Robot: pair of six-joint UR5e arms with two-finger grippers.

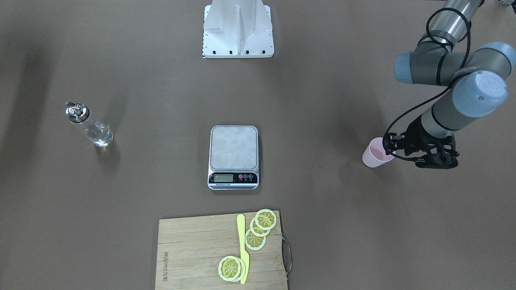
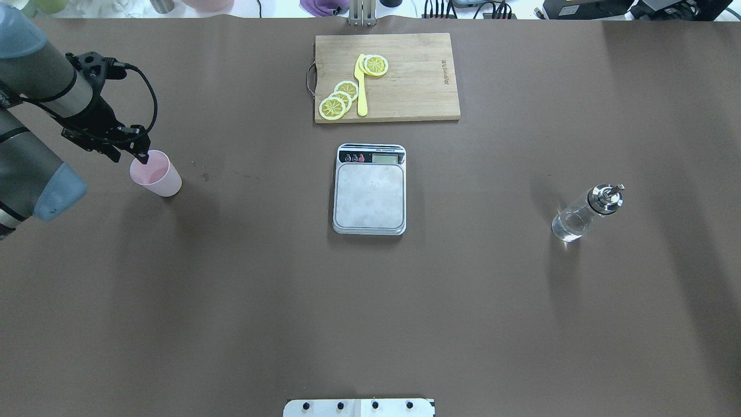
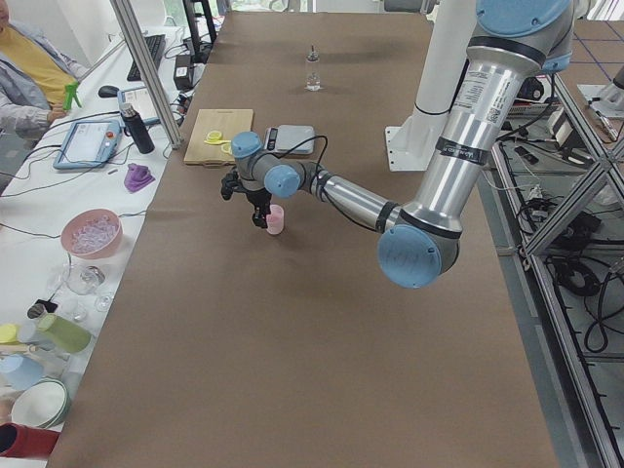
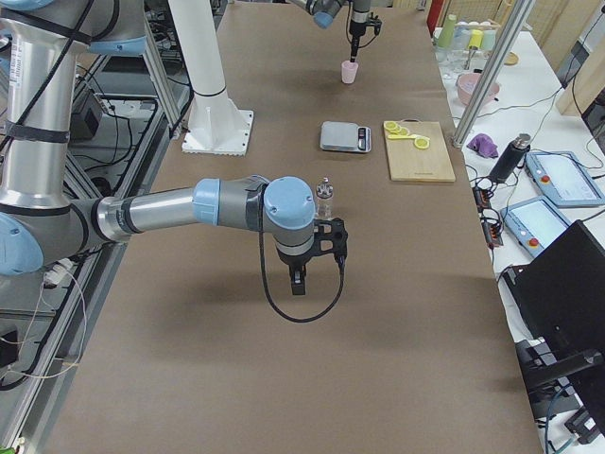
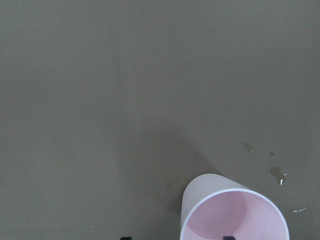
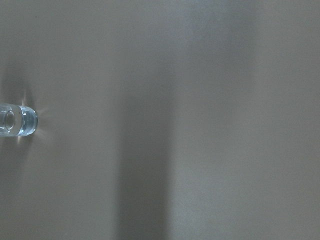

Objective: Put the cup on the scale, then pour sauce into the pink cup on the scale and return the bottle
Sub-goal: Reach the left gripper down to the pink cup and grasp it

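The pale pink cup stands upright on the table at the robot's left, away from the scale, whose steel platform is bare. My left gripper is half open and closing on the cup's rim. In the left wrist view one fingertip is inside the cup and the other is outside its wall. The clear bottle with the metal spout stands on the table at the robot's right. My right gripper hangs over the table near the bottle; I cannot tell if it is open or shut.
A bamboo cutting board with lemon slices and a yellow knife lies beyond the scale. Small water drops lie on the brown table beside the cup. The robot base stands at the table's near side.
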